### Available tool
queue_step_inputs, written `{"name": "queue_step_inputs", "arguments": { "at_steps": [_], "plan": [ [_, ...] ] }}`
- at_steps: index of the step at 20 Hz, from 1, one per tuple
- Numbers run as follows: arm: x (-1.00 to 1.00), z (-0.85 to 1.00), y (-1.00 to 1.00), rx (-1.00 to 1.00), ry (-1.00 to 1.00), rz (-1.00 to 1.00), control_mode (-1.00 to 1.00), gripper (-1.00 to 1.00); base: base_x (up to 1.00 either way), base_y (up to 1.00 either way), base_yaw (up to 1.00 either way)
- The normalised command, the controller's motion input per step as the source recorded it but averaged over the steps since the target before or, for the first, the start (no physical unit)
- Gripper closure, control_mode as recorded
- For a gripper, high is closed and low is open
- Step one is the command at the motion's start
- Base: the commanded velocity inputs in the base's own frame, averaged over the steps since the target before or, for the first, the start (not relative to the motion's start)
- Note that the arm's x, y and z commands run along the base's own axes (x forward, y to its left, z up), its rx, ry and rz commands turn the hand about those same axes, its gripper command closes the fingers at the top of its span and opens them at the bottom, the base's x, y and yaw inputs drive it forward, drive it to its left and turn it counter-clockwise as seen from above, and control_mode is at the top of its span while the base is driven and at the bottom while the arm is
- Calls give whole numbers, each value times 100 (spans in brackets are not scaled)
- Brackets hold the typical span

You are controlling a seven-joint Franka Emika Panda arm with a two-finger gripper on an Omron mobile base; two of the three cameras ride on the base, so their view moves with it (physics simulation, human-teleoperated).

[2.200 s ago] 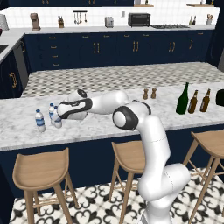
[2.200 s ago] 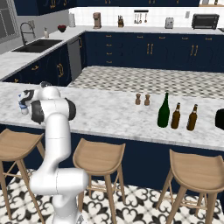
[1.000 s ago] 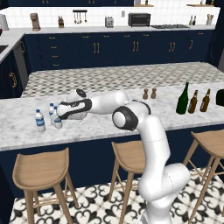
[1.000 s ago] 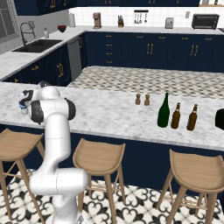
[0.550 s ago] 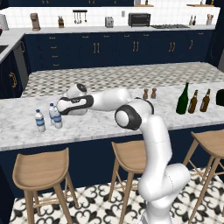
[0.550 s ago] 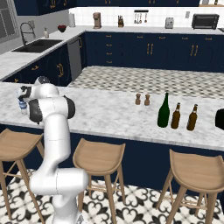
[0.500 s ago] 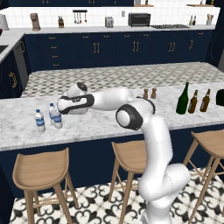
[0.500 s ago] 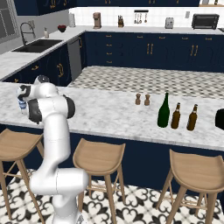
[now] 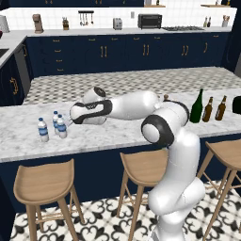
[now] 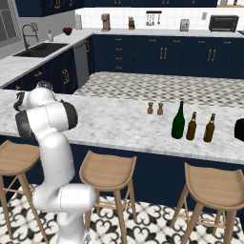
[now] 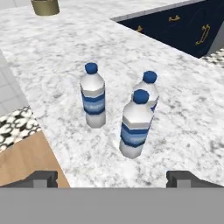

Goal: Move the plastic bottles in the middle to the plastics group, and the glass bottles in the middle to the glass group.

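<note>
Standing upright on the marble counter (image 11: pixel 52 52), three water bottles (image 11: pixel 136 124) cluster just ahead of the gripper (image 11: pixel 112 178), whose jaws are spread wide and hold nothing, nearest bottle between their lines.

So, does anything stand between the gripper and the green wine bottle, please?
Nothing visible does. The two small shakers stand farther back on the counter, off the line from the gripper to the green bottle.

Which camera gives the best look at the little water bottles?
The hand view: the three water bottles stand close and large, blue caps and labels clear. The left base view shows them small on the marble counter beside the robot's hand.
</note>
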Motion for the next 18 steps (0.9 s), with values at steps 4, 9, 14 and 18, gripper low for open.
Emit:
{"name": "queue_step_inputs", "arguments": {
  "at_steps": [4,9,14,18],
  "plan": [
    [-77,0,-62,0,0,-10,-100,-100,0,0,0],
    [-53,47,-58,0,3,-8,-100,-100,0,0,0],
    [-40,72,-65,0,6,-8,-100,-100,0,0,0],
    [-25,71,-73,-1,12,-9,-100,-100,0,0,0]
  ]
}}
